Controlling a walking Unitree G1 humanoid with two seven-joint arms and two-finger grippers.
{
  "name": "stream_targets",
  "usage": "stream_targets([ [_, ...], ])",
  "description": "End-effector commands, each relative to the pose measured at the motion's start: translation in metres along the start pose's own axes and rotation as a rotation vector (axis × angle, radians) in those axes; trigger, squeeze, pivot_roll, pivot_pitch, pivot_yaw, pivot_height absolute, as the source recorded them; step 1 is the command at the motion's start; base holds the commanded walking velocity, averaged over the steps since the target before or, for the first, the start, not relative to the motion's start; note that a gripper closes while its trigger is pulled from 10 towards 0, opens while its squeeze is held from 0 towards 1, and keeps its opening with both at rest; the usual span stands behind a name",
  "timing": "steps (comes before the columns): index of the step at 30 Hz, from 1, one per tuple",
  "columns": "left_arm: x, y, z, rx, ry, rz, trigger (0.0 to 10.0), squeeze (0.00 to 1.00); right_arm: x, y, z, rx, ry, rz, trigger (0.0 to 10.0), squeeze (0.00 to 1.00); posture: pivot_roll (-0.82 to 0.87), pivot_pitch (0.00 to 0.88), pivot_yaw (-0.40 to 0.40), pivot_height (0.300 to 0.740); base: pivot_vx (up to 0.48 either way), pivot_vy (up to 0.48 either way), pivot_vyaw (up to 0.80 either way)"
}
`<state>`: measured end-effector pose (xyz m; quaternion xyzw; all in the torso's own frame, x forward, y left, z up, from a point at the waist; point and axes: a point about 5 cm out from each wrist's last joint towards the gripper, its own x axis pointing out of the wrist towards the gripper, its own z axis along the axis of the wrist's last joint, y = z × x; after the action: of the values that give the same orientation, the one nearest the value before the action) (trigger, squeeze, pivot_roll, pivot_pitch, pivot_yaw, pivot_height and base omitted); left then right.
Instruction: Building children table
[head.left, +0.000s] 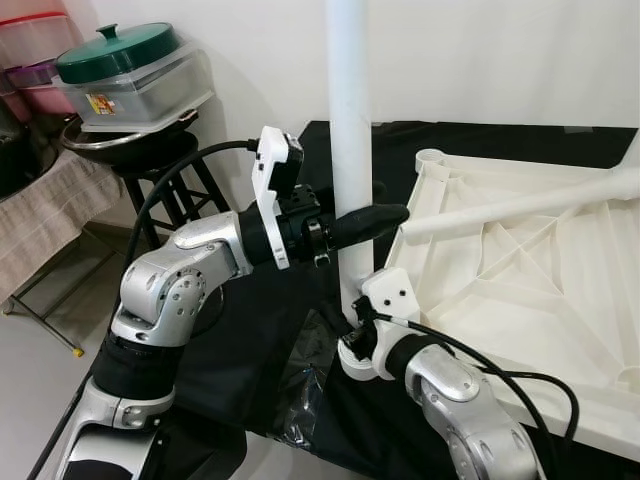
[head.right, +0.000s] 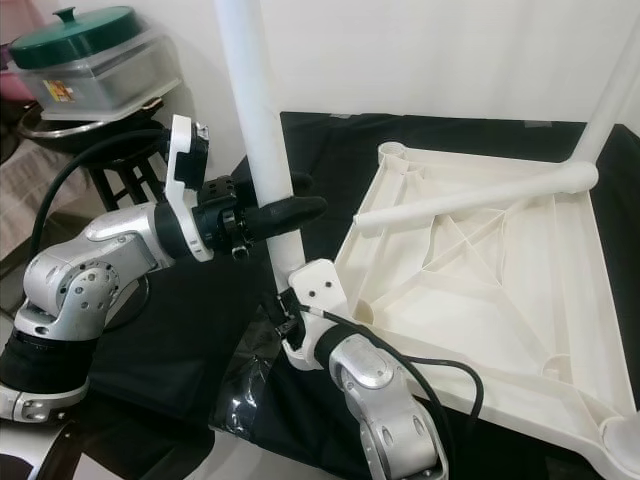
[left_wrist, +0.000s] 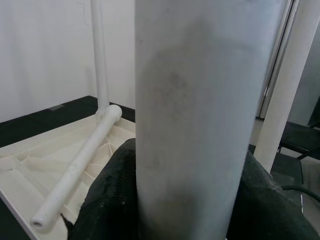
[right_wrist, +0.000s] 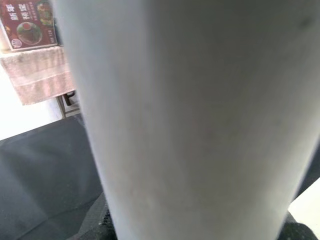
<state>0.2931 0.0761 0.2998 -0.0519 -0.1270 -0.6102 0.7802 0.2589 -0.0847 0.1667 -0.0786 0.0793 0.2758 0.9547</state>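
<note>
Two grippers clamp one upright white table leg (head.left: 351, 120).
We see our left gripper (head.left: 372, 222) pinching it above our right gripper (head.left: 350, 325), at a corner of the overturned tabletop (head.left: 520, 290).

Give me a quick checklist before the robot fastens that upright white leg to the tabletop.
1. Left hand on the upright leg: ok, its black fingers sit on either side of the tube.
2. Right hand on the leg lower down: cannot tell, its fingers are hidden against the tube.
3. Leg upright: ok, close to vertical in both head views.
4. Tabletop underside up: ok, ribs face up on the black cloth.
5. Near corner socket: ok, the upright leg stands in it.
6. Path clear: not ok, a loose leg lies across the tabletop, and another leg stands at the far corner.
</note>
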Motion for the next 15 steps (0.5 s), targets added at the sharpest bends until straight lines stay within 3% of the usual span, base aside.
stream_targets([
  [1,-0.006,-0.001,-0.004,-0.014,0.022,-0.001,0.0,0.0,0.004,0.006,-0.021,0.063,0.114,0.068,10.0,0.0,0.02,0.085,0.08,0.74,0.0,0.0,0.0],
  [4,-0.008,-0.002,-0.005,-0.012,0.025,-0.006,0.0,0.0,0.005,-0.001,-0.01,0.081,0.047,0.125,10.0,0.0,0.02,0.083,0.077,0.74,0.0,0.0,0.0],
  [5,-0.009,-0.003,-0.005,-0.011,0.026,-0.008,0.0,0.0,0.004,-0.003,-0.004,0.098,0.013,0.186,10.0,1.0,0.03,0.083,0.073,0.74,0.0,0.0,0.0],
  [7,-0.009,-0.003,-0.005,-0.01,0.027,-0.009,0.0,0.0,0.002,-0.005,0.0,0.109,-0.008,0.227,10.0,1.0,0.03,0.083,0.073,0.74,0.0,0.0,0.0],
  [9,-0.01,-0.004,-0.006,-0.001,0.034,-0.015,0.0,0.0,0.001,-0.017,0.011,0.019,-0.051,0.302,10.0,1.0,0.03,0.083,0.069,0.74,0.0,0.0,0.0],
  [10,-0.01,-0.004,-0.006,-0.001,0.034,-0.015,0.0,0.0,0.001,-0.017,0.011,0.019,-0.051,0.302,10.0,1.0,0.03,0.083,0.069,0.74,0.0,0.0,0.0],
  [11,-0.01,-0.006,-0.007,0.009,0.047,-0.02,0.7,0.0,0.0,-0.022,0.019,-0.052,-0.076,0.388,10.0,1.0,0.03,0.079,0.063,0.74,0.0,0.0,0.0],
  [12,-0.01,-0.006,-0.007,0.009,0.047,-0.02,0.7,0.0,0.0,-0.022,0.019,-0.052,-0.076,0.388,10.0,1.0,0.03,0.079,0.063,0.74,0.0,0.0,0.0],
  [13,-0.009,-0.008,-0.009,0.016,0.054,-0.029,1.6,0.0,-0.003,-0.027,0.027,-0.116,-0.092,0.497,10.0,1.0,0.03,0.077,0.058,0.74,0.0,0.0,0.0],
  [14,-0.009,-0.01,-0.01,0.019,0.059,-0.034,1.7,0.0,-0.004,-0.032,0.031,-0.152,-0.092,0.573,10.0,1.0,0.03,0.076,0.057,0.74,0.0,0.0,0.0],
  [15,-0.009,-0.01,-0.01,0.019,0.059,-0.034,1.7,0.0,-0.004,-0.032,0.031,-0.152,-0.092,0.573,10.0,1.0,0.03,0.076,0.057,0.74,0.0,0.0,0.0],
])
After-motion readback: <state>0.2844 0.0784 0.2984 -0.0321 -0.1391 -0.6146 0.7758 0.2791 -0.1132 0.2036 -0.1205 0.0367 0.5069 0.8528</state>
